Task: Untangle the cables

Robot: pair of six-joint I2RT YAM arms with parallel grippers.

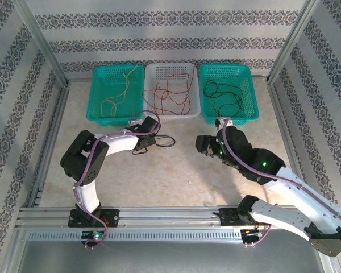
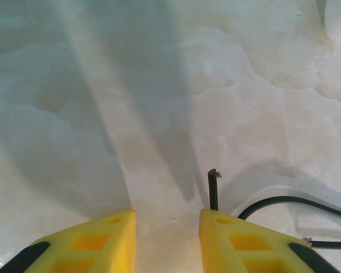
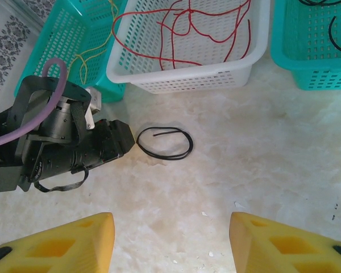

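Observation:
One black cable (image 1: 165,141) lies in a loose loop on the table, apart from the others. My left gripper (image 1: 142,145) sits low at the loop's left end. In the left wrist view its jaws (image 2: 166,219) stand apart over bare table; the black cable's (image 2: 213,190) cut end pokes up beside the right finger (image 2: 238,239), outside the gap. My right gripper (image 3: 171,244) hangs open and empty over the table, right of the loop (image 3: 165,158). Yellow cables (image 1: 122,91), red cables (image 1: 170,94) and black cables (image 1: 224,94) lie in separate baskets.
Three baskets line the back edge: a teal one (image 1: 96,96) on the left, a white one (image 1: 170,118) in the middle, a teal one (image 1: 253,96) on the right. The left arm (image 3: 62,148) lies close beside the loop. Metal frame rails border the table.

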